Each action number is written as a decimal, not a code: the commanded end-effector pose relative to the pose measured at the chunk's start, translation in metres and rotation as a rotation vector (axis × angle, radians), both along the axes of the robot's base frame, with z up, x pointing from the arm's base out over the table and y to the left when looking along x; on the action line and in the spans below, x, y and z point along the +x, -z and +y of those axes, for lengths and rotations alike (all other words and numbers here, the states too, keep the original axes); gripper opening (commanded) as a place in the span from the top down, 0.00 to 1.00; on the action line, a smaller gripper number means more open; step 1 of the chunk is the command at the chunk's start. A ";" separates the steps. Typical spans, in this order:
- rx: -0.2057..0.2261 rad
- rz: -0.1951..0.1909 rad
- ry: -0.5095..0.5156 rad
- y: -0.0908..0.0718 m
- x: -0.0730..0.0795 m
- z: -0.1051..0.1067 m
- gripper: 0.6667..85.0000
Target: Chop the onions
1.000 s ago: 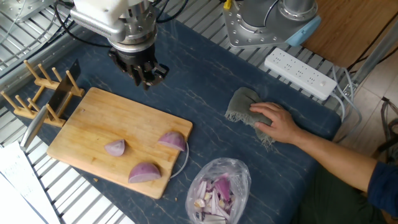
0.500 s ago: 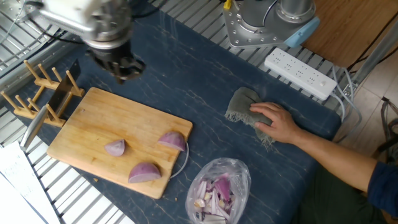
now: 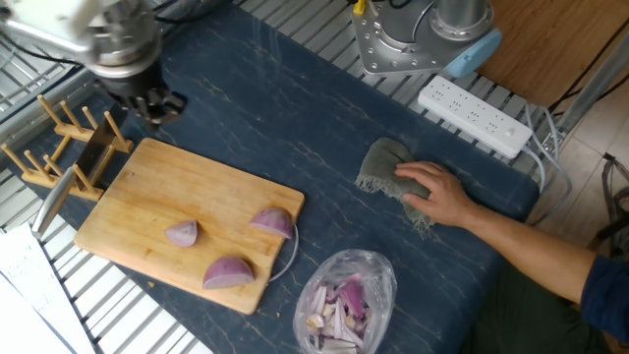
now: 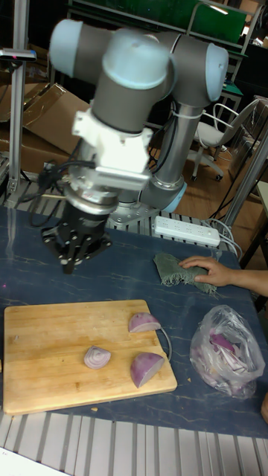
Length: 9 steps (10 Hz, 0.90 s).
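Observation:
Three red onion wedges lie on the wooden cutting board (image 3: 147, 192) (image 4: 45, 349): one near the middle (image 3: 182, 233) (image 4: 97, 358), one at the right edge (image 3: 272, 222) (image 4: 144, 323), one near the front (image 3: 228, 272) (image 4: 147, 368). My gripper (image 3: 154, 108) (image 4: 68, 264) hangs above the blue table just beyond the board's far left corner, well away from the onions. Its fingers point down, look shut and hold nothing. A dark-bladed knife (image 3: 98, 149) rests in the wooden rack (image 3: 54, 147) left of the board, close to the gripper.
A clear plastic bag of onion scraps (image 3: 344, 300) (image 4: 223, 353) sits right of the board. A person's hand (image 3: 432, 192) (image 4: 212, 271) rests on a grey-green cloth (image 3: 381, 165). A white power strip (image 3: 477, 116) and the arm's base (image 3: 403, 39) stand at the back.
The gripper has swept left across the back of the table, from behind the board's middle to near the knife rack. The onions, the bag and the person's hand have not moved.

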State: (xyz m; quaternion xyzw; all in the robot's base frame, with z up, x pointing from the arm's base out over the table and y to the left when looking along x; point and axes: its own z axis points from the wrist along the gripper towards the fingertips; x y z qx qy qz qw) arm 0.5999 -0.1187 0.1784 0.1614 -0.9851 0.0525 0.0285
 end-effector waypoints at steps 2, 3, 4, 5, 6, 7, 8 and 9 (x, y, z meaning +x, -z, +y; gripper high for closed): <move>0.027 0.014 0.004 0.015 0.002 -0.021 1.00; 0.038 0.020 0.003 0.015 0.000 -0.018 1.00; 0.039 0.017 -0.008 0.015 0.002 -0.015 1.00; 0.031 0.011 -0.011 0.016 0.004 -0.013 1.00; 0.022 0.018 -0.003 0.014 0.004 -0.010 1.00; 0.009 0.016 0.013 0.012 0.005 -0.008 1.00; 0.007 0.010 0.016 0.010 0.008 -0.005 1.00; 0.014 0.007 0.024 0.009 0.008 0.000 1.00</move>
